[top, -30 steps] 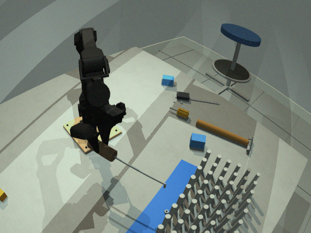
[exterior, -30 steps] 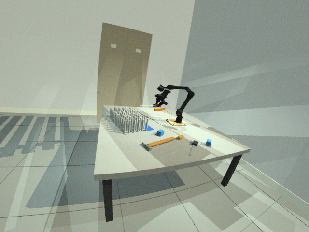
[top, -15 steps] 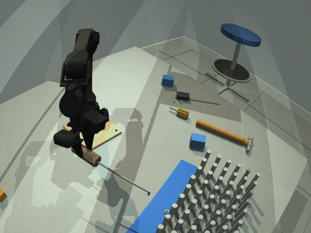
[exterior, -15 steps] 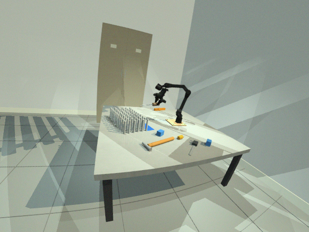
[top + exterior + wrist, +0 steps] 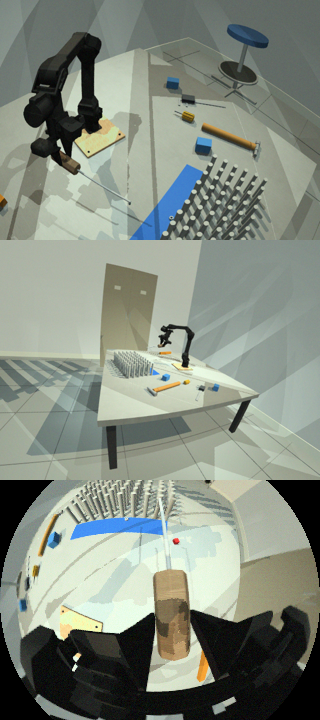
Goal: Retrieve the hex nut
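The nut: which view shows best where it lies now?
Top view: the nut lies on the blue strip, just before the spacers. In the exterior view it is too small to make out.

Table with spacers, hammer, blocks.

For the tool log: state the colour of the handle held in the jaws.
Brown wood-grain handle, clearest in the wrist view.

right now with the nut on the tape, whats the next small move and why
Probably lower the hook tool to the table well left of the strip and release: the nut lies on the strip, and the end effector grips the raised tool outside the spacers.
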Controlling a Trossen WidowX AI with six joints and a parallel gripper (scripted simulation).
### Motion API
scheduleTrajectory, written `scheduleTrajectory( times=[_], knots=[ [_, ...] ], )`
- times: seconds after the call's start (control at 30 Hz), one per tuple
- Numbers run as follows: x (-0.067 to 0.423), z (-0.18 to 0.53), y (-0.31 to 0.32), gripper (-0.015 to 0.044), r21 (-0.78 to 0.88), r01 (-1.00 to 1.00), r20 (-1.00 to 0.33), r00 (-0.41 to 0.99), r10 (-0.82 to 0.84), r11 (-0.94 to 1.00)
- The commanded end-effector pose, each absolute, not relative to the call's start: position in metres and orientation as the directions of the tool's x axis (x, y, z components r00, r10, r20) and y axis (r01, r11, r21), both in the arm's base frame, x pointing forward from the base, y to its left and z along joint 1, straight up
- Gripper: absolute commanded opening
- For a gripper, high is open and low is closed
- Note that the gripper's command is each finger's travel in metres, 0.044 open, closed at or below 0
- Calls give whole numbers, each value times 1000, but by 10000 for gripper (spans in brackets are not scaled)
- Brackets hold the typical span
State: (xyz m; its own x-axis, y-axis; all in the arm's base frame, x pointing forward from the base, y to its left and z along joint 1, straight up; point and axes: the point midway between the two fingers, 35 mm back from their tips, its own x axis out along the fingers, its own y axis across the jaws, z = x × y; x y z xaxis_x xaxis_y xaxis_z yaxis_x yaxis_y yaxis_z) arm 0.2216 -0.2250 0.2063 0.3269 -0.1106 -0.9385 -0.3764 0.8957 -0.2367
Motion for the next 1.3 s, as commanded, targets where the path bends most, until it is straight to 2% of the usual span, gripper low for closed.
scheduleTrajectory(
  times=[0.0,0.8,1.27],
  knots=[
    [215,210,-242,0,-236,-387,-937,335,-103,891],
    [127,216,-344,0,-257,-425,-921,379,-87,868],
    [66,215,-380,0,-299,-427,-902,419,-107,853]
  ],
)
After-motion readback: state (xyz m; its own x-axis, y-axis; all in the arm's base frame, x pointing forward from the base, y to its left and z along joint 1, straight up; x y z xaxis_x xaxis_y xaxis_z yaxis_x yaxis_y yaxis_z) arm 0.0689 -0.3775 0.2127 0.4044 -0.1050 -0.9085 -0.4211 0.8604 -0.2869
